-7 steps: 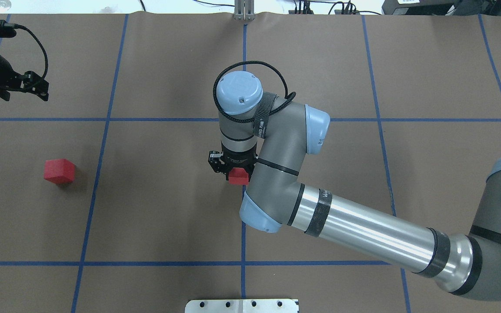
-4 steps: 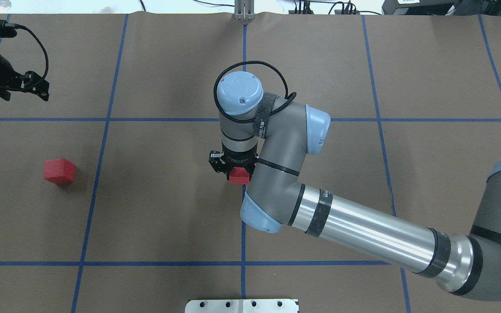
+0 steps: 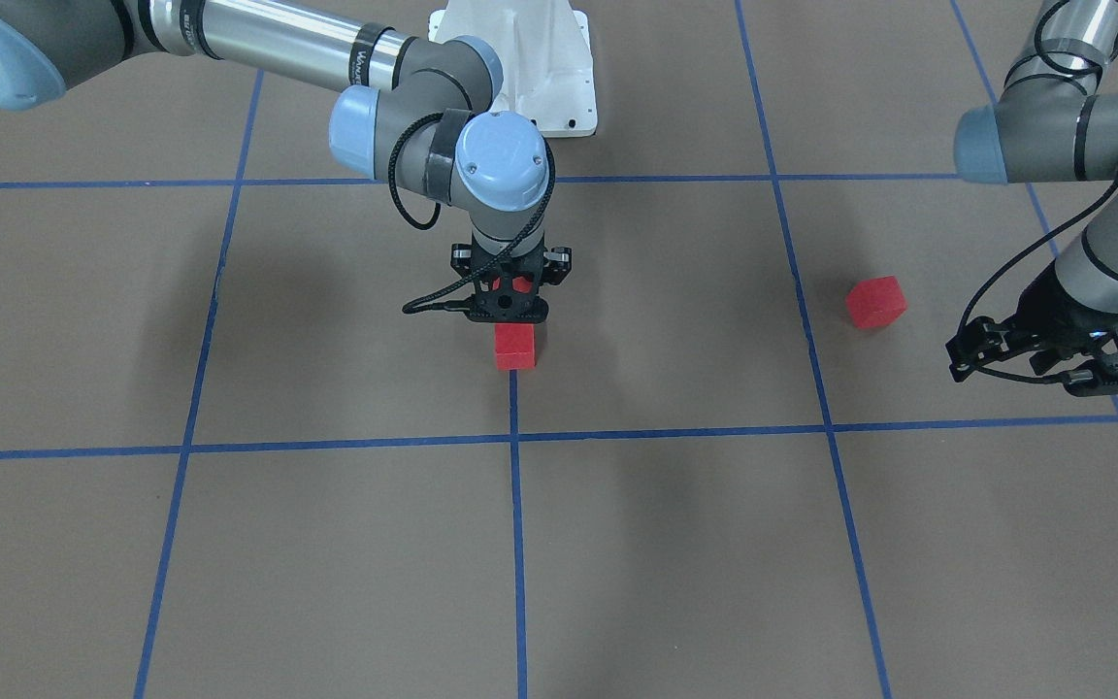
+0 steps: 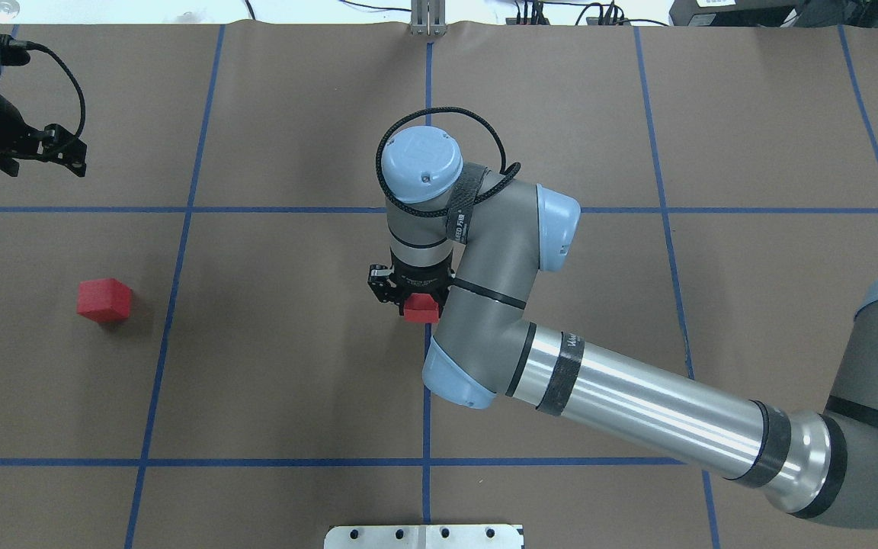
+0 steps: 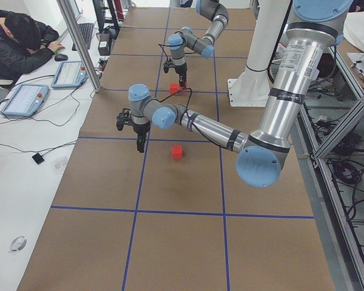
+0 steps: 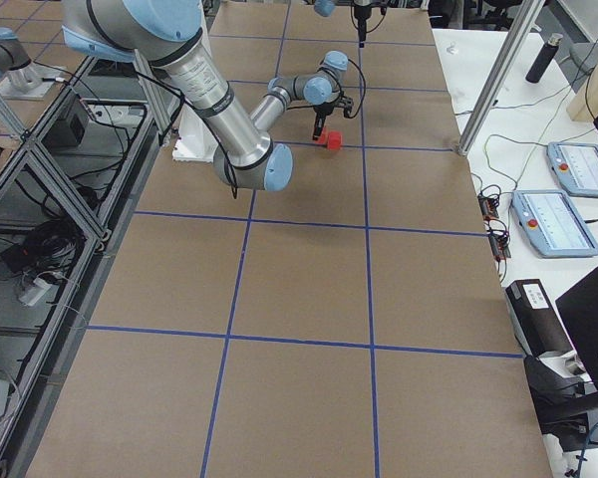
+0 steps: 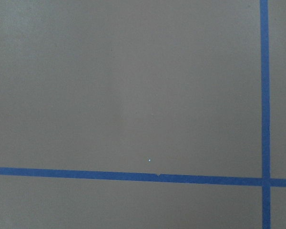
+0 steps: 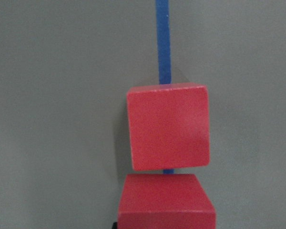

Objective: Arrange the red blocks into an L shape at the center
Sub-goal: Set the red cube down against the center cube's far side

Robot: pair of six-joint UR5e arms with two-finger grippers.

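Well, right gripper (image 3: 512, 313): clenched on a small matte red cube (image 8: 166, 202) (second cube (image 3: 514, 347) just beyond, on the blue centre line (image 3: 516, 505)).
Right arm (image 4: 637, 404): wrist vertical, pointing down.
Left gripper (image 4: 44, 162): spread, empty.

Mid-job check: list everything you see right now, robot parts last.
tape grid: 1, blue, across the table.
table cover: 1, brown.
red blocks: 3, red; one on the grid's middle line, one just short of it in the right gripper, one alone nearer the left arm.
pedestal base: 1, white, robot's side.
tablets: 2, light grey, side desk.
person: 1, dark jacket, at that desk.
left gripper: 1, black, empty, above the table.
right gripper: 1, black, at the middle line.
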